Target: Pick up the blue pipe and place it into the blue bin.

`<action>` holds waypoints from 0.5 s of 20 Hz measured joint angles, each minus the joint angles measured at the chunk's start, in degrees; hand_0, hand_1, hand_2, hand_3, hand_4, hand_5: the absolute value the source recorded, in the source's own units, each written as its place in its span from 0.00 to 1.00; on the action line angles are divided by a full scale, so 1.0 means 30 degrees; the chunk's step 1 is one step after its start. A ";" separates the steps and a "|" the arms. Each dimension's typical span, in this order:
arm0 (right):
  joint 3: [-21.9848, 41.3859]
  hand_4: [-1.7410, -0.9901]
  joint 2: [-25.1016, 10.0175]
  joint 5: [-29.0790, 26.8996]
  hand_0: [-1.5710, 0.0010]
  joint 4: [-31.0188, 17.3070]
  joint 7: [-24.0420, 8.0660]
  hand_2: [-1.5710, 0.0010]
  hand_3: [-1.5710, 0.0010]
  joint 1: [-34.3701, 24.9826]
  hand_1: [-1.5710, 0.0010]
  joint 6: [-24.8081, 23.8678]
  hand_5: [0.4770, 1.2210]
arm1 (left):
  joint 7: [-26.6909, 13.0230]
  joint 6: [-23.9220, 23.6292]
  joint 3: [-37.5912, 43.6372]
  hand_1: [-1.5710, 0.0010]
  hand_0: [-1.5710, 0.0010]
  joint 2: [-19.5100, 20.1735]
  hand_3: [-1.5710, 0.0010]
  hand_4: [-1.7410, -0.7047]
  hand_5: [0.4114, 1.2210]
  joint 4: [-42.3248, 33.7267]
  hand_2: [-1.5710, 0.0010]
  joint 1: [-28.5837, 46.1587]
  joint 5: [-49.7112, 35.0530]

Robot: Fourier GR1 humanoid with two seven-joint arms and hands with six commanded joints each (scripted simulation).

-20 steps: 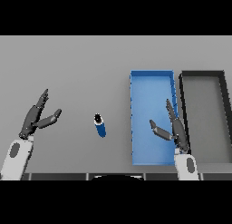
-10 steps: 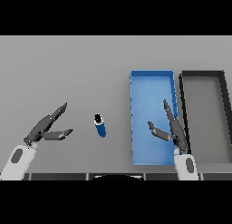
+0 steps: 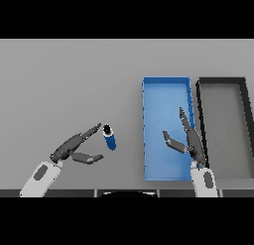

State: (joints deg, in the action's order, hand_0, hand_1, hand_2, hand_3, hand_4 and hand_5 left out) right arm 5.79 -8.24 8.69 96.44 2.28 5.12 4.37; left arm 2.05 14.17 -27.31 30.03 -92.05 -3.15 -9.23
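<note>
We risk nudging the blue pipe (image 3: 109, 138) away, since our open left hand (image 3: 74, 149) reaches beside it with fingers spread, not yet around it.

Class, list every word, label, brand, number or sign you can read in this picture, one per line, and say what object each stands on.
None: no readable text appears anywhere in this view.
The blue pipe is plain, with only a dark open end.
The blue bin and the dark bin carry no label.
The grey table is unmarked.
The left hand and the right hand show no writing.
</note>
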 measured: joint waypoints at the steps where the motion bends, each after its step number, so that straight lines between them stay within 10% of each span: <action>1: 0.0020 0.59 0.0062 -0.0051 1.00 0.0096 -0.0145 1.00 1.00 -0.0025 1.00 -0.0004 0.23 | 0.0530 -0.0297 -0.0318 1.00 1.00 -0.0544 1.00 0.51 0.10 0.0184 1.00 0.0088 0.0500; 10: -0.0139 0.56 -0.0219 -0.0247 1.00 0.0384 0.0271 1.00 1.00 0.0635 1.00 0.0247 0.25 | 0.0824 -0.1624 -0.0979 1.00 1.00 -0.3736 1.00 0.54 0.10 0.3229 1.00 -0.1981 0.2096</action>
State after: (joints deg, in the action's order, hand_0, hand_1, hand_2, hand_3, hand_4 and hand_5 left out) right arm 5.37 -8.89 7.95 97.59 3.09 7.02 5.11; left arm 4.52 9.30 -30.25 18.82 -82.36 -9.09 -2.94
